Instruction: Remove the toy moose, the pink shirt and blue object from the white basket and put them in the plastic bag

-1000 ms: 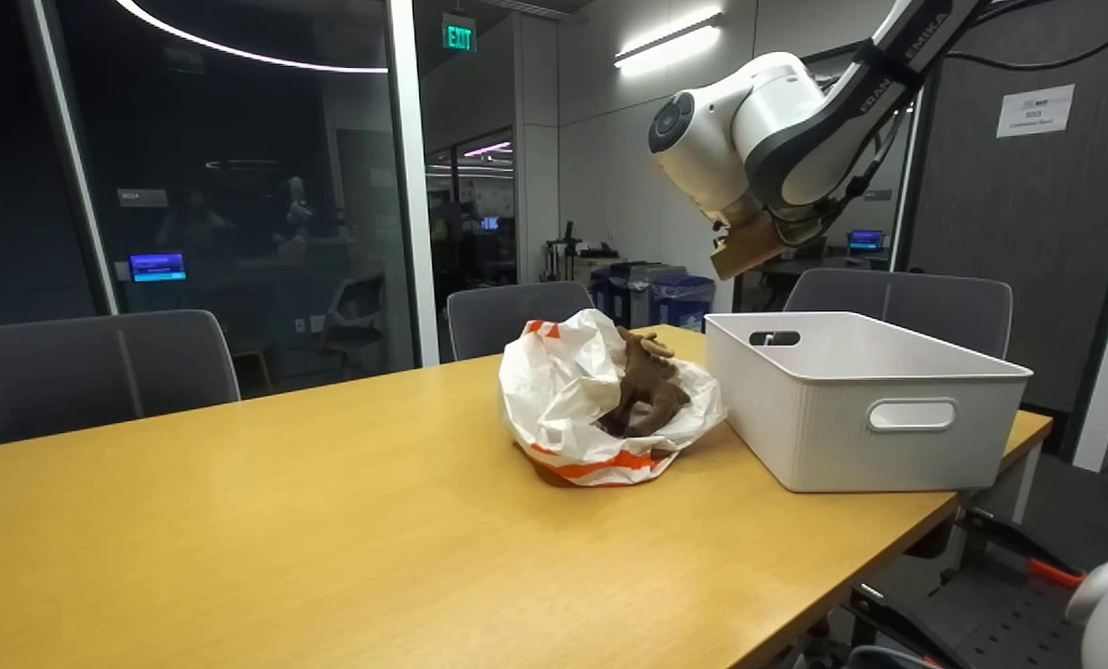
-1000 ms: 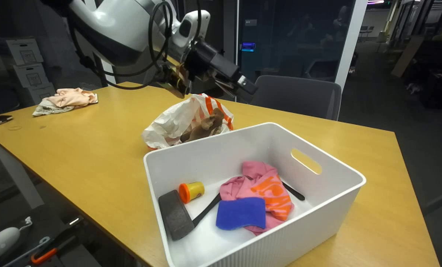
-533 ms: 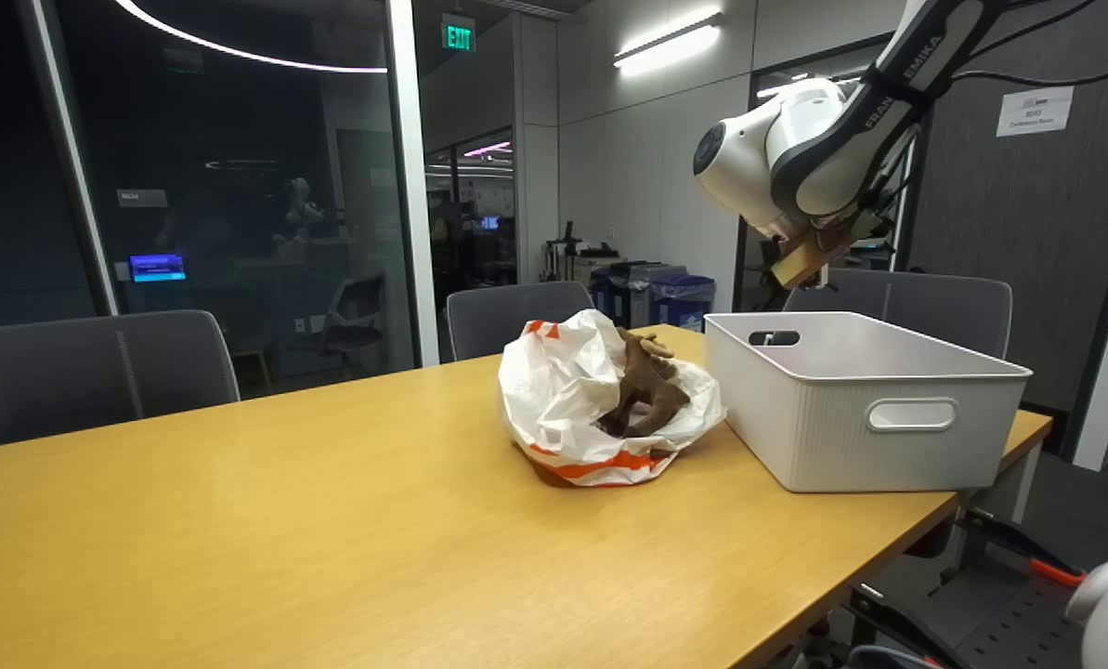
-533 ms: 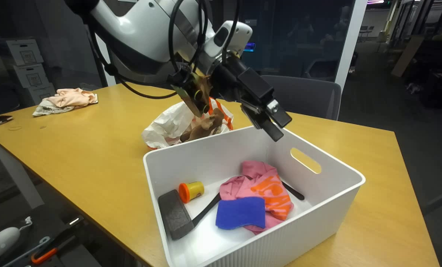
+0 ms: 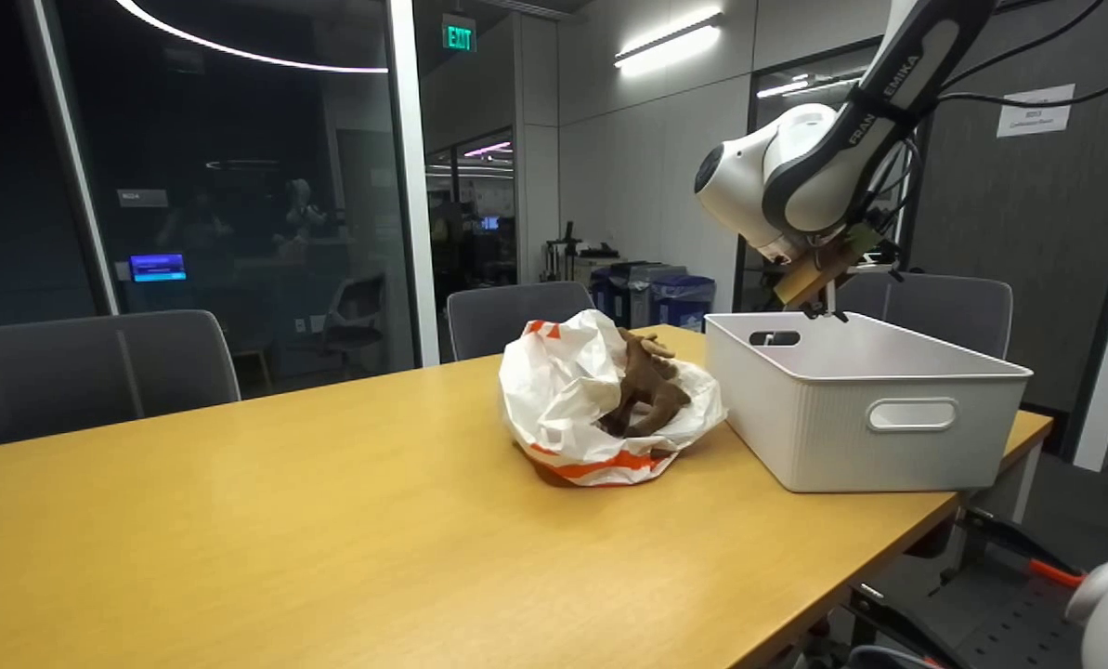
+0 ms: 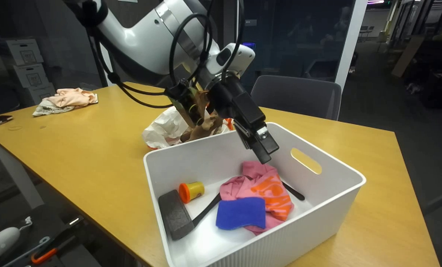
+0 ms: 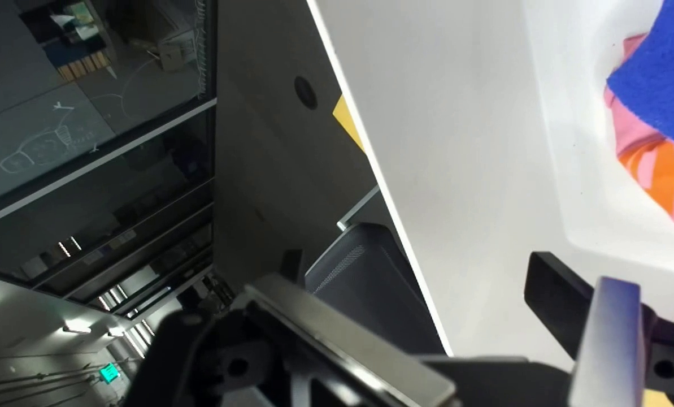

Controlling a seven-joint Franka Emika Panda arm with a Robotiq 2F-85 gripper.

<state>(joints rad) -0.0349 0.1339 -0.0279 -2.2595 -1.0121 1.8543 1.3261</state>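
Observation:
The toy moose (image 5: 646, 390) is brown and rests in the mouth of the crumpled white plastic bag (image 5: 563, 390), which has orange-red print. Beside the bag stands the white basket (image 6: 206, 165). On its floor lie the pink shirt (image 6: 276, 193) with an orange pattern and the flat blue object (image 6: 241, 214), which overlaps the shirt. My gripper (image 6: 267, 152) hangs over the basket's far part, above the shirt. In the wrist view its fingertips (image 7: 557, 299) are wide apart with nothing between them. There, the blue object (image 7: 664, 79) shows at the right edge.
A black spatula-like tool (image 6: 176, 215) lies in the basket, its handle passing under the shirt. Near it is a yellow tub (image 6: 195, 190) with an orange lid. Pale folded cloth (image 6: 70, 98) lies far off on the table. A chair (image 6: 296, 96) stands behind.
My gripper has moved away from the bag to a place over the basket and has come lower. The moose, bag, shirt and blue object have stayed put.

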